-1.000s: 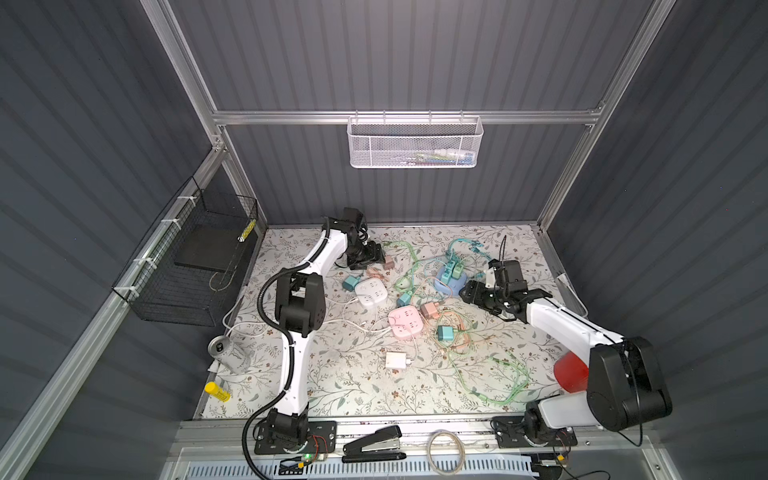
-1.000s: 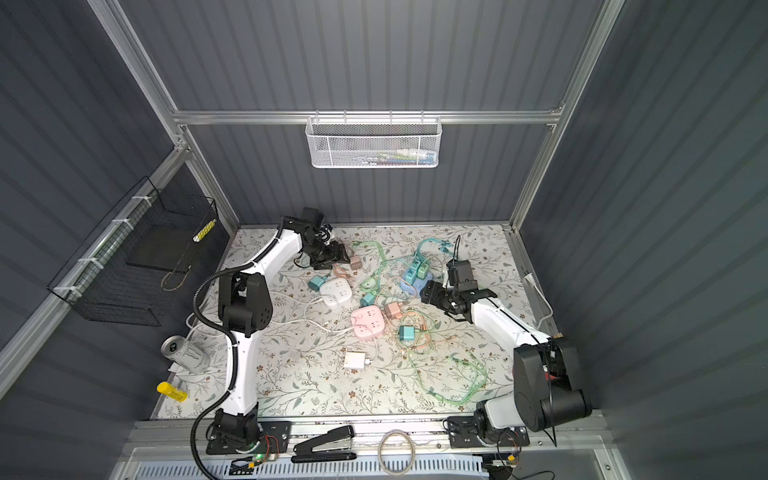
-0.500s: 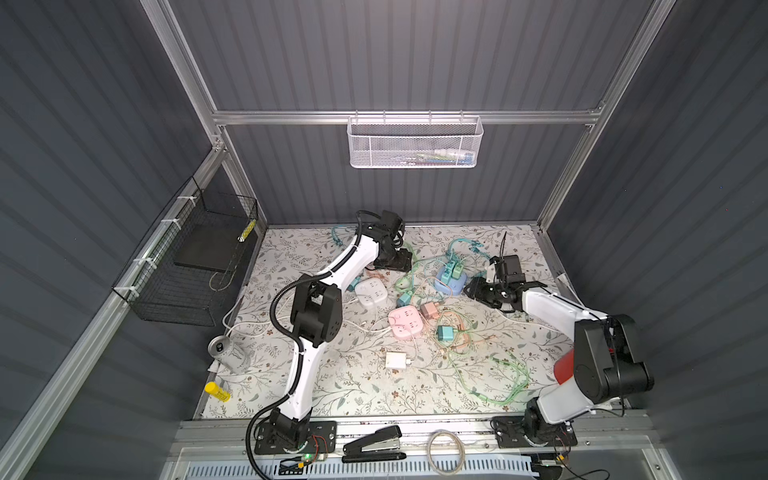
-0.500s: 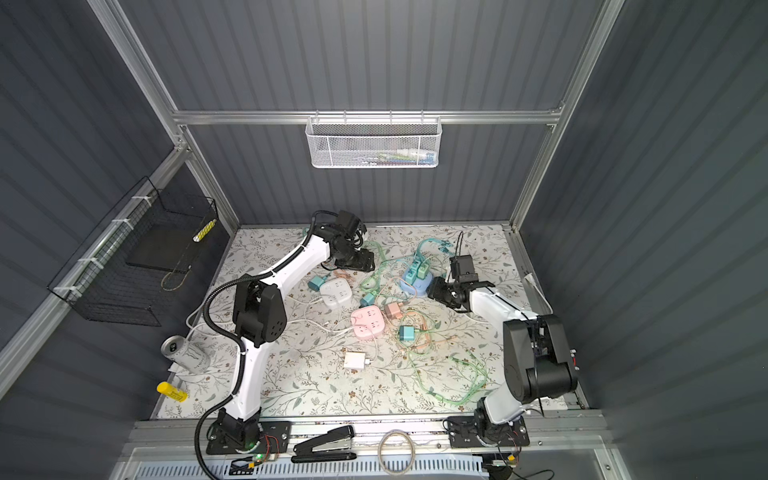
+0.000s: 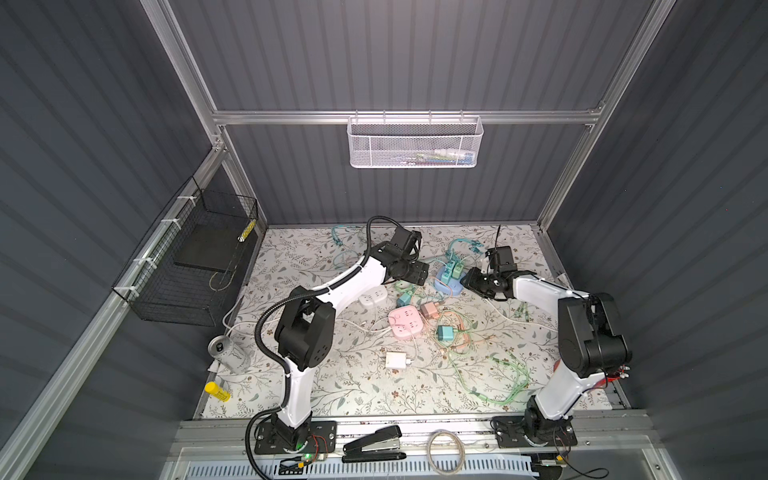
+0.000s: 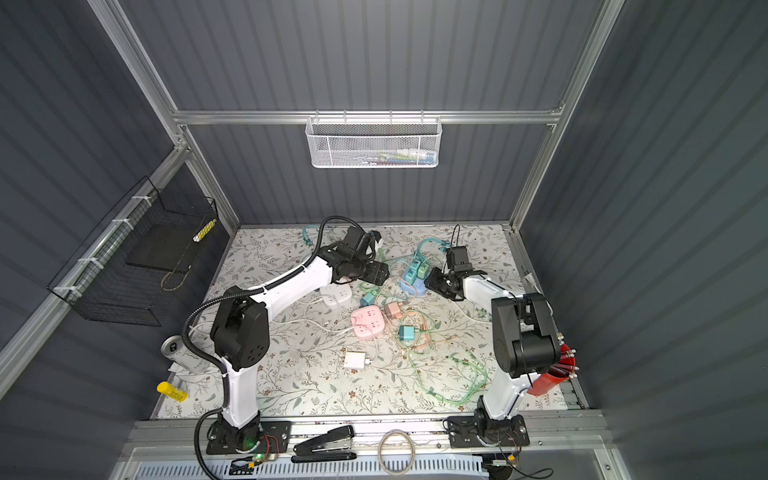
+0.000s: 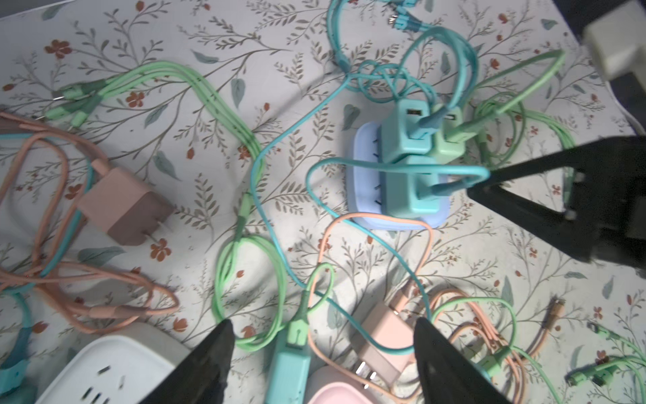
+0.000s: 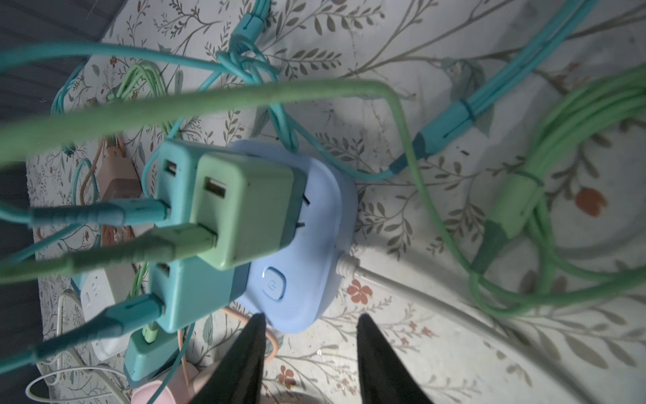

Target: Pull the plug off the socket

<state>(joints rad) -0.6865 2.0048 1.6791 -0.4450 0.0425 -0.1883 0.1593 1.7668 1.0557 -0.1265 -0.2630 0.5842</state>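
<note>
Blue socket (image 5: pixel 451 287) lies flat on the worktop (image 5: pixel 357 390), toward the back and right of centre, between the two tools. Three plugs stand seated in it: one green plug (image 8: pixel 244 217) and two teal plugs (image 8: pixel 176 175). Each has a cable in its port.

Left tool (image 7: pixel 323 321): jaws spread wide and empty, hanging over loose cables (image 7: pixel 223 280) just beside the socket. In both top views it sits to the socket's left.

Right tool (image 8: pixel 311 316): low at the socket's other side, near where the white cord (image 8: pixel 402 286) leaves it. Jaws part-way apart, socket rim between the tips, nothing pinched. Whether a tip touches the rim is unclear; the view is too dim.

Pink socket (image 5: pixel 405 322) and white socket (image 5: pixel 374 296) lie nearer the front, apart from the blue one.
</note>
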